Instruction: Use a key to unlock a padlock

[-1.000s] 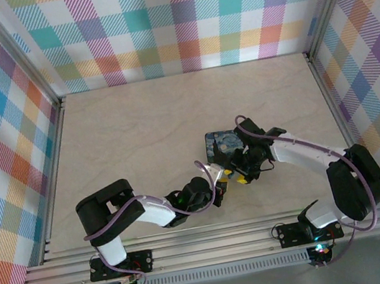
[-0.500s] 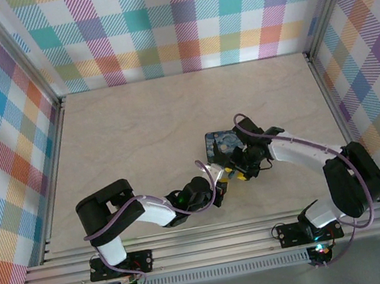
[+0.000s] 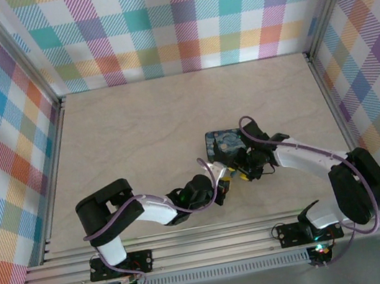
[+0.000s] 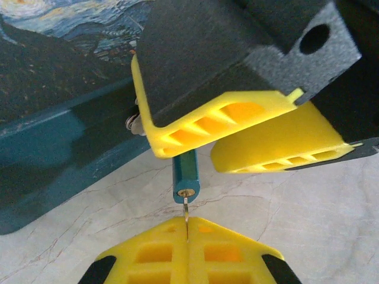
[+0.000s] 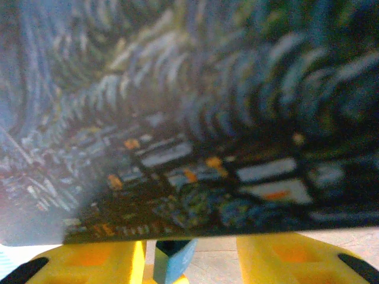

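The padlock (image 4: 185,171) is a small blue block with a brassy keyhole end, and it stands between my right gripper's yellow fingers (image 4: 225,115). It rests against one finger, with a gap to the other. In the right wrist view the padlock (image 5: 173,260) sits at the left of my right gripper (image 5: 189,266), which is open. My left gripper (image 4: 188,220) is shut on the key (image 4: 187,208). The thin blade points up, and its tip is at the keyhole. From above, both grippers meet at the padlock (image 3: 232,173), just in front of the tin.
A dark-blue swirl-painted tin (image 3: 221,144) lies right behind the padlock. It looms over the right fingers as the tin (image 5: 189,118) and stands at the left as the tin (image 4: 65,136). The marbled tabletop (image 3: 137,129) stretches away to the left and back, with checked walls around it.
The right arm has shifted a little and its jaws have narrowed slightly round the padlock. The left gripper stays shut on the key at the keyhole.
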